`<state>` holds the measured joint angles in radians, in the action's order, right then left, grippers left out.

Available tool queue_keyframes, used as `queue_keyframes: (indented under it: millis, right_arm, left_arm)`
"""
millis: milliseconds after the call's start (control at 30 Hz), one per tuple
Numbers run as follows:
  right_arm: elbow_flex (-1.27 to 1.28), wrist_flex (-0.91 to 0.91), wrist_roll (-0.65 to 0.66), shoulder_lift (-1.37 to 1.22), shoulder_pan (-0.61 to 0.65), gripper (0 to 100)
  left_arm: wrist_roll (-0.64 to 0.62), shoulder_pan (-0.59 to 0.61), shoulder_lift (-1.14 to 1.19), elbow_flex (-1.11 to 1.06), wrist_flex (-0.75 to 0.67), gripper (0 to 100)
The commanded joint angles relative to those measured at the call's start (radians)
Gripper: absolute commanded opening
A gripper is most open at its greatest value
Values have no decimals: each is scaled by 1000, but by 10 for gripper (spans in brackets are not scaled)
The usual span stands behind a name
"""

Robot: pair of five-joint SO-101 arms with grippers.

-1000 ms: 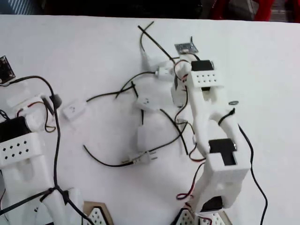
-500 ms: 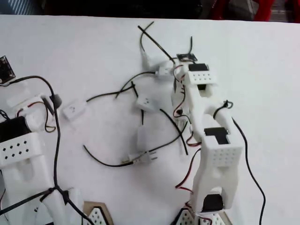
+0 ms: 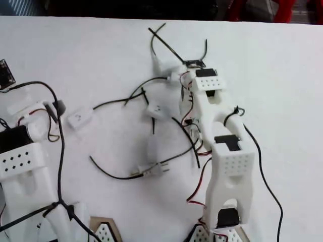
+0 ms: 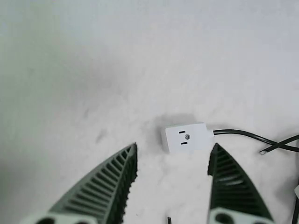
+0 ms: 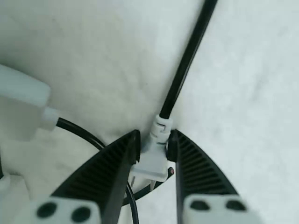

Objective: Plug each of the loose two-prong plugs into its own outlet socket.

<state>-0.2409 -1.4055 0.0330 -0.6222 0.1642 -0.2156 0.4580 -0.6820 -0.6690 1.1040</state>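
Note:
My right gripper is shut on a white two-prong plug, whose black cable runs away over the table. In the high view this plug lies at the back centre under the right arm. A white outlet socket sits just in front of it, to the left. My left gripper is open, its ribbed fingers on either side of another white outlet socket, which lies on the table beyond them. A second loose plug lies at the centre front.
Black cables criss-cross the middle of the white table. Another white connector piece lies between the centre socket and the front plug. The left socket sits beside the left arm. A small circuit board is at the far left edge.
The right arm has drawn in and shifted left, its wrist tipping down over the back plug. The left arm, sockets and front plug have stayed put.

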Motion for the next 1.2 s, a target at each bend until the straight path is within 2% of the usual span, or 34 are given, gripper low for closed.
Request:
queue_keyframes:
  millis: [0, 233, 500, 667, 900, 1167]
  right_arm:
    - [-5, -30, -5, 8, -1, 39]
    - [-51, -82, -6, 67, 8, 170]
    - [-28, -156, -6, 177, 56, 159]
    - [54, -87, -6, 177, 77, 159]
    - [144, 21, 2, 177, 35, 159]
    - [155, 22, 2, 176, 15, 159]
  left_arm:
    - [-2, 10, -42, 5, -20, 246]
    - [-2, 10, -42, 5, -20, 246]
    - [-2, 10, -42, 5, -20, 246]
    - [-2, 10, -42, 5, -18, 247]
    - [-2, 10, -42, 5, -18, 247]
    - [-2, 10, -42, 5, -18, 247]
